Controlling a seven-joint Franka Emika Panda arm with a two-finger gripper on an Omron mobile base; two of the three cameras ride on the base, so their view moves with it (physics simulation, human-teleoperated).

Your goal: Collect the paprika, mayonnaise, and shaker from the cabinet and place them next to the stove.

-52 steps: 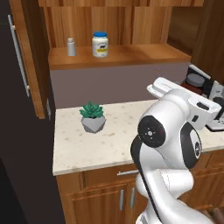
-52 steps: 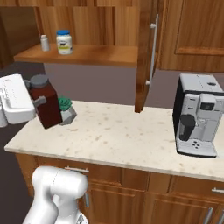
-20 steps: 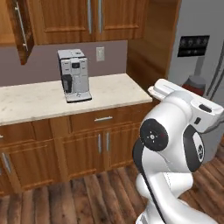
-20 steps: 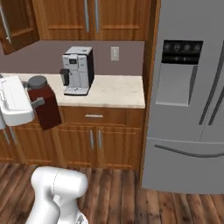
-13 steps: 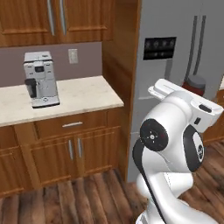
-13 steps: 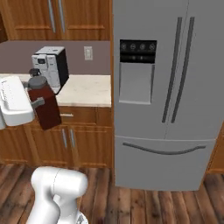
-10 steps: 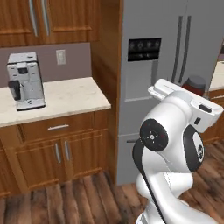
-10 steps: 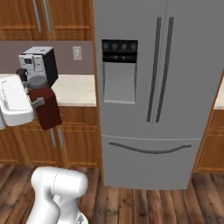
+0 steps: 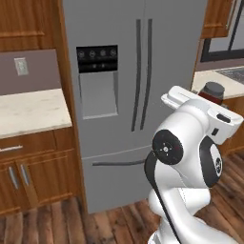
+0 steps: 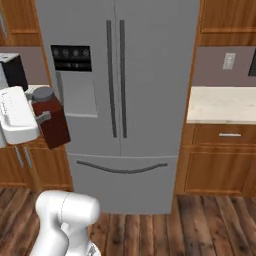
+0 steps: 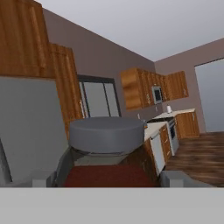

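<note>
The white arm's pincer pinches the small dark red-brown squarish paprika bottle with its grey-brown round cap, the jaws standing wide against the bottle's two sides and the bottle lifted in the air, leaning a little. In the right base view the bottle hangs at the left, just beside the white hand, in front of the tall grey double-door refrigerator with its dark dispenser panel and two long vertical bar handles. In the left base view only the cap and a strip of the bottle peek over the white arm at the right, with the same refrigerator behind. To the left of the refrigerator in that view lies a pale speckled stone table over warm brown wooden drawers and doors. In the right base view a further pale table stands to the right of the refrigerator, above brown cupboards. The hand view looks over the bottle's round cap and red-brown shoulder, toward far wooden wall cabinets and a dark wooden floor.
</note>
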